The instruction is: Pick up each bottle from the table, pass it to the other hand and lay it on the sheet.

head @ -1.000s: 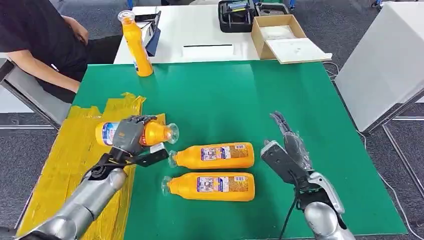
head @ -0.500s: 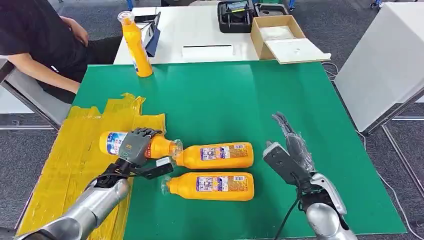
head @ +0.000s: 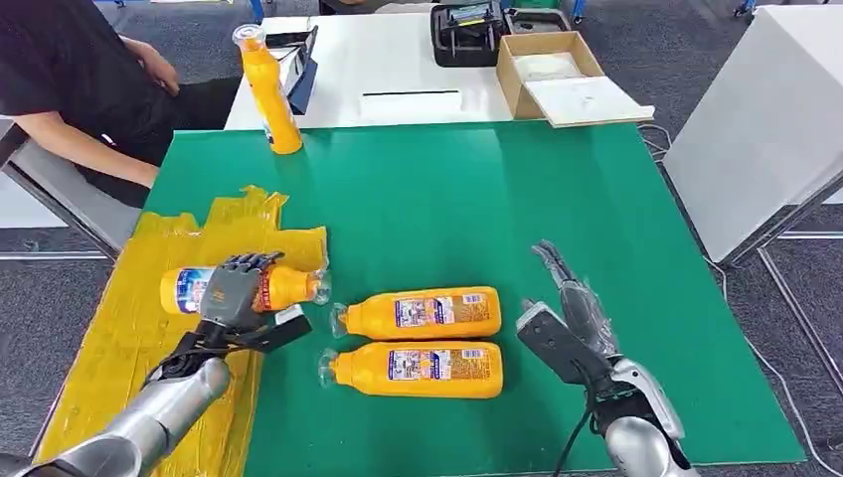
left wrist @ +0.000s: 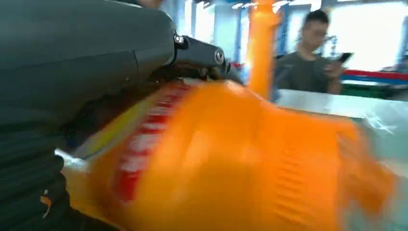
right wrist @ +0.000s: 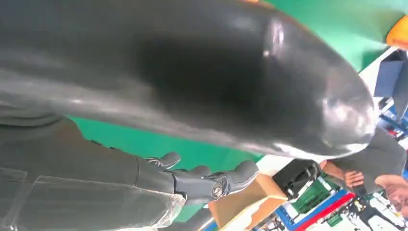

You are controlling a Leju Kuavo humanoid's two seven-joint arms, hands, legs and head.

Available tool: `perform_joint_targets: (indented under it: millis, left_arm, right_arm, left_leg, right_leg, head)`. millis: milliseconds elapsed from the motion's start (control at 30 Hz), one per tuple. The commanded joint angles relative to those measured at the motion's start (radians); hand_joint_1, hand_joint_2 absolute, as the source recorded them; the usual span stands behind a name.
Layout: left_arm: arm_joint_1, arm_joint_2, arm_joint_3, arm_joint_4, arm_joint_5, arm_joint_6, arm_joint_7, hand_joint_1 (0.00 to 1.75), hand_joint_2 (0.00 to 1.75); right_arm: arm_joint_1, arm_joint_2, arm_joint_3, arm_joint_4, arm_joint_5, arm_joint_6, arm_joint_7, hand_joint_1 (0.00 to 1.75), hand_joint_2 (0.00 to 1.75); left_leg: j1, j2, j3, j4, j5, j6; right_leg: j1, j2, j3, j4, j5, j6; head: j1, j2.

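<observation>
My left hand (head: pixel 234 289) grips an orange bottle (head: pixel 288 286) lying on its side over the yellow sheet (head: pixel 149 298), cap toward the green mat. The left wrist view shows that bottle (left wrist: pixel 231 159) blurred and close against the hand (left wrist: pixel 72 72). Two more orange bottles lie side by side on the green mat (head: pixel 447 199): one farther (head: pixel 422 313), one nearer (head: pixel 413 369). Another orange bottle (head: pixel 266 89) stands upright at the mat's far left corner. My right hand (head: pixel 567 318) hovers open just right of the lying pair, fingers (right wrist: pixel 207 180) stretched out and holding nothing.
A person in black (head: pixel 70 79) sits at the far left beside the table. Behind the mat a white table (head: pixel 398 70) carries a cardboard box (head: pixel 562 75) and a black case (head: pixel 467 30). A white cabinet (head: pixel 765 119) stands to the right.
My left hand has carried its bottle leftward, away from the lying pair and farther over the yellow sheet. My right hand has drawn back slightly toward me.
</observation>
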Motion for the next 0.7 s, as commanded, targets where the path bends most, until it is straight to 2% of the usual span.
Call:
perform_joint_targets:
  millis: [33, 200, 333, 400, 533, 600, 700]
  left_arm:
    - [-0.044, 0.056, 0.131, -0.004, 0.07, -0.067, -0.002, 0.0, 0.0]
    - [-0.062, 0.03, 0.145, -0.016, 0.097, -0.087, -0.023, 0.0, 0.0]
    - [-0.095, -0.015, 0.14, -0.026, 0.112, -0.1, -0.057, 0.0, 0.0]
    - [-0.095, -0.018, 0.138, -0.031, 0.11, -0.1, -0.051, 0.0, 0.0]
    - [-0.034, -0.028, 0.2, -0.166, 0.252, -0.16, -0.138, 0.0, 0.0]
    - [0.007, -0.013, 0.202, -0.25, 0.275, -0.19, -0.129, 0.0, 0.0]
    - [0.018, -0.011, 0.205, -0.269, 0.284, -0.199, -0.126, 0.0, 0.0]
  right_arm:
    - [-0.128, -0.049, 0.082, 0.1, -0.063, 0.033, 0.014, 0.0, 0.0]
    - [-0.112, -0.032, 0.08, 0.111, -0.061, 0.019, 0.019, 0.0, 0.0]
    - [-0.023, -0.014, 0.064, 0.05, -0.009, -0.024, 0.041, 0.0, 0.0]
    - [-0.011, -0.013, 0.065, 0.039, -0.001, -0.028, 0.043, 0.0, 0.0]
    - [-0.013, 0.014, 0.051, 0.069, 0.039, -0.019, 0.037, 0.0, 0.0]
    - [-0.033, 0.022, 0.049, 0.09, 0.039, -0.016, 0.031, 0.0, 0.0]
    - [-0.036, 0.022, 0.048, 0.091, 0.039, -0.014, 0.028, 0.0, 0.0]
  left_leg:
    - [0.001, 0.002, 0.002, 0.003, -0.001, -0.003]
    - [0.001, -0.003, 0.003, 0.001, 0.0, -0.003]
    - [0.0, -0.006, 0.001, 0.001, 0.0, -0.003]
    - [-0.001, -0.007, 0.0, 0.001, 0.001, -0.002]
    - [-0.001, -0.006, 0.0, 0.001, 0.0, -0.003]
    - [-0.002, -0.004, 0.002, 0.001, -0.001, -0.003]
    - [-0.002, -0.003, 0.002, 0.001, -0.001, -0.003]
  right_leg:
    - [0.001, -0.001, 0.002, 0.001, -0.001, 0.0]
    - [0.001, -0.007, 0.004, 0.0, -0.002, 0.0]
    - [0.0, -0.008, 0.004, 0.0, -0.002, 0.0]
    - [0.0, -0.009, 0.001, -0.001, -0.001, 0.0]
    - [-0.001, -0.009, 0.001, -0.001, -0.001, 0.0]
    - [-0.001, -0.006, 0.003, 0.0, -0.002, 0.0]
    - [-0.001, -0.006, 0.003, 0.0, -0.002, 0.0]
  head:
    - [0.0, 0.0]
    - [0.0, 0.0]
    - [0.0, 0.0]
    - [0.0, 0.0]
    - [0.0, 0.0]
    - [0.0, 0.0]
    - [0.0, 0.0]
